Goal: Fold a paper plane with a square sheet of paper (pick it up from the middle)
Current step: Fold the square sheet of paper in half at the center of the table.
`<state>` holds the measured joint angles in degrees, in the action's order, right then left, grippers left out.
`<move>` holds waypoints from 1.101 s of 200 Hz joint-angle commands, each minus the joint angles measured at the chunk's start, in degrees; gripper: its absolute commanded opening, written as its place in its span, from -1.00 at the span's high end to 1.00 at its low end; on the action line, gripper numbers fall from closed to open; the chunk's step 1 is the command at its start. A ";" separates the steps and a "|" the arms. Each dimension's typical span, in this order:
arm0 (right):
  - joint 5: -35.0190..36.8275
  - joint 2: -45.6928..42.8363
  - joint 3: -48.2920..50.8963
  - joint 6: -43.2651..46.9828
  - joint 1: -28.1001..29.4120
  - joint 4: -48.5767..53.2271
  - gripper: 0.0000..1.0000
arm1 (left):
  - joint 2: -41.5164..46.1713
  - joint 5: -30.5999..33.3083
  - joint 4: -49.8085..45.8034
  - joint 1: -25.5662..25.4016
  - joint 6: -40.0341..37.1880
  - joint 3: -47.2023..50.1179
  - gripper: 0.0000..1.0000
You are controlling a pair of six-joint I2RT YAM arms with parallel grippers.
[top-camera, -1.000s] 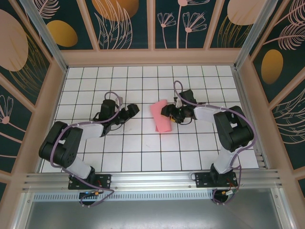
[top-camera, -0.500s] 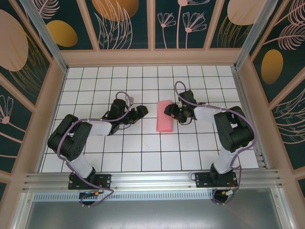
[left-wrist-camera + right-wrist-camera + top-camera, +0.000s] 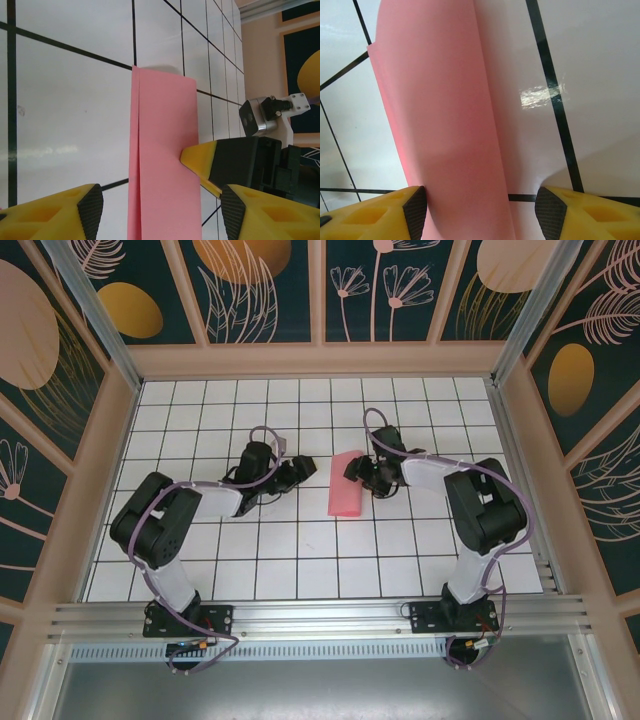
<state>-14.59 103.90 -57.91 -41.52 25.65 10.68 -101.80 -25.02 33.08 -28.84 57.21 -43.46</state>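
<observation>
The square sheet of paper point(image 3: 345, 496) is pink and lies folded over into a long strip on the white grid floor, mid-table. My left gripper point(image 3: 303, 471) is just to its left and my right gripper point(image 3: 354, 473) at its right edge. In the left wrist view the strip point(image 3: 165, 150) runs up between my left gripper's point(image 3: 162, 215) open jaws, clear of both pads, and a yellow fingertip point(image 3: 199, 155) of the right gripper touches its right edge. In the right wrist view the sheet point(image 3: 445, 125) bulges upward; my right gripper point(image 3: 482, 212) is open, its left pad against the paper.
The gridded floor point(image 3: 300, 550) is boxed in by a wooden frame point(image 3: 320, 360) at the back and on both sides. An aluminium rail point(image 3: 320, 615) with the arm bases runs along the near edge.
My left arm has swung right, up to the paper, and its jaws have narrowed. The sheet, tilted and lifted before, now lies flatter as a straight strip. The right gripper has barely moved.
</observation>
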 commanded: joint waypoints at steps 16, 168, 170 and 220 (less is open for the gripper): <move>7.29 7.99 0.19 0.14 1.70 5.76 -0.33 | -2.59 0.58 -2.37 -0.51 -1.49 -3.39 -0.31; 9.47 15.06 0.11 1.04 3.67 7.98 -0.42 | -10.32 -3.86 -6.35 -2.33 -3.47 -11.30 0.32; 9.49 15.16 0.20 1.14 3.67 7.96 -0.42 | -10.41 -3.76 -6.53 -2.33 -3.45 -11.47 0.33; 9.21 15.97 0.87 2.23 3.62 7.52 -0.36 | -11.46 -1.90 -8.48 -2.45 -3.24 -11.91 0.41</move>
<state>-7.09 108.01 -63.29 -40.84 28.99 18.11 -111.55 -27.51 26.33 -30.98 54.50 -54.22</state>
